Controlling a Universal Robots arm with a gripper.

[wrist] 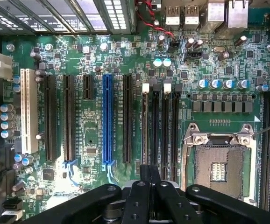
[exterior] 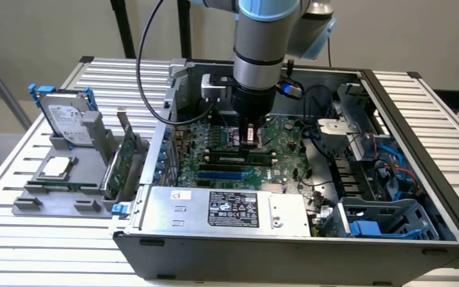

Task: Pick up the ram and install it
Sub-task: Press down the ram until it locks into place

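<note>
The ram [exterior: 233,157], a narrow green stick with dark chips, stands on edge in a slot on the motherboard [exterior: 289,134] inside the open case. My gripper [exterior: 250,139] hangs straight down just above and behind its right part. Whether it touches the stick is unclear. In the wrist view the black fingers [wrist: 137,196] are pressed together with no gap. My gripper [wrist: 149,171] is over the near end of the black memory slots [wrist: 165,130]. Nothing sticks out from between the fingers.
A blue slot [wrist: 108,116] and black expansion slots lie beside the memory slots, and the open CPU socket [wrist: 219,163] is on the other side. Outside the case, at the exterior view's left, a grey rack [exterior: 62,194] holds a hard drive [exterior: 66,116] and a larger green card [exterior: 122,161]. A silver metal cover spans the left and middle of the case's front.
</note>
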